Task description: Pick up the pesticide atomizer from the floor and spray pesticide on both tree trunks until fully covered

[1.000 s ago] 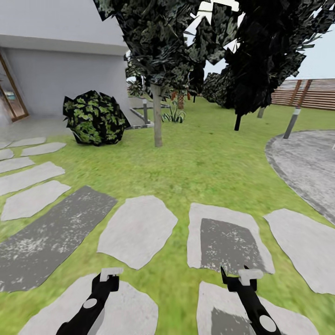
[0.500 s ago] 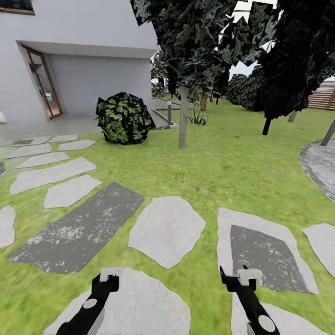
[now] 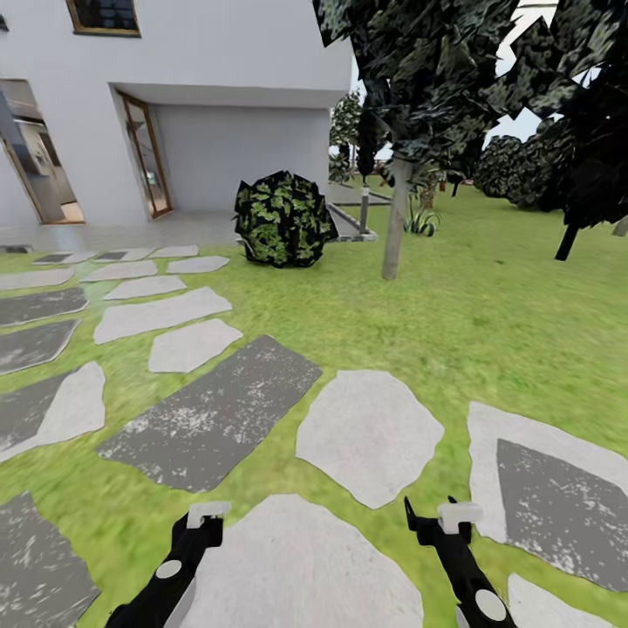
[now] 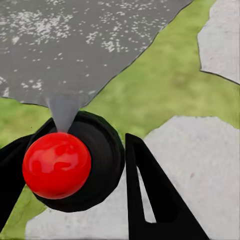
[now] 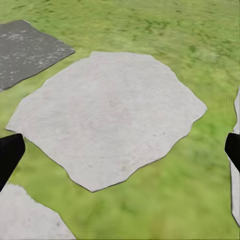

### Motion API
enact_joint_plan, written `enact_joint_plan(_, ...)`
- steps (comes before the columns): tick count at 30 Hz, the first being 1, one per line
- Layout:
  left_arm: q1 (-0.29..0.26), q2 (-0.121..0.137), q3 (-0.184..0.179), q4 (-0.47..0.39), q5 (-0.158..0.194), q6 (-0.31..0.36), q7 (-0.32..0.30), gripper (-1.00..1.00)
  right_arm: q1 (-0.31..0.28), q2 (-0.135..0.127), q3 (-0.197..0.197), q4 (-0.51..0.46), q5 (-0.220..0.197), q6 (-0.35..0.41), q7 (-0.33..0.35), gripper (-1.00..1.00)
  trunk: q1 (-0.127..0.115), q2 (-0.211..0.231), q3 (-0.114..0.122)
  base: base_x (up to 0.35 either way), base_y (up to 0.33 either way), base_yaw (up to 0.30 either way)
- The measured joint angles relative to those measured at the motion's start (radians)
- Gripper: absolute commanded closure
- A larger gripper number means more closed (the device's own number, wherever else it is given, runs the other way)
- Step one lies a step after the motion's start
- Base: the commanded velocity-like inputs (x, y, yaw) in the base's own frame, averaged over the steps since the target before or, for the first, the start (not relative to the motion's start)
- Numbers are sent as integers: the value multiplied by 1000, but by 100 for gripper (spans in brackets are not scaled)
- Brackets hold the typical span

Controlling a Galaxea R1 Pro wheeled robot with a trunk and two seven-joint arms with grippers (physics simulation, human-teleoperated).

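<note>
One tree stands on the lawn (image 3: 488,305) ahead and to the right, its pale mottled tree trunk (image 3: 394,231) under jagged dark foliage (image 3: 427,70). My left gripper (image 3: 208,515) is low at the near left. In the left wrist view my left gripper (image 4: 87,130) is shut on the pesticide atomizer (image 4: 102,150). The atomizer shows as a black round body with a pale grey tip (image 4: 64,110) and a red ball (image 4: 56,165) in front. My right gripper (image 3: 436,516) (image 5: 120,155) is open, with nothing between its fingers, above a pale stepping stone (image 5: 110,120).
Pale and dark grey stepping stones (image 3: 366,432) cross the grass in front of me. A white house (image 3: 244,52) with a doorway (image 3: 148,157) stands at the far left. A round leafy bush (image 3: 283,218) sits left of the trunk. A thin black-trunked tree (image 3: 567,244) is far right.
The whole picture has slid to the right, so the camera has turned left and more of the house has come into view. Both grippers keep the same pose.
</note>
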Motion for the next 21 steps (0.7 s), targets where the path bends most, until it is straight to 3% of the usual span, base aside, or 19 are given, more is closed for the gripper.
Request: enact_joint_plan(21,0,0,0,0,1,0,1,100,0,0,0,-1,-1,0,4,-100,0,0,5,0,310,273)
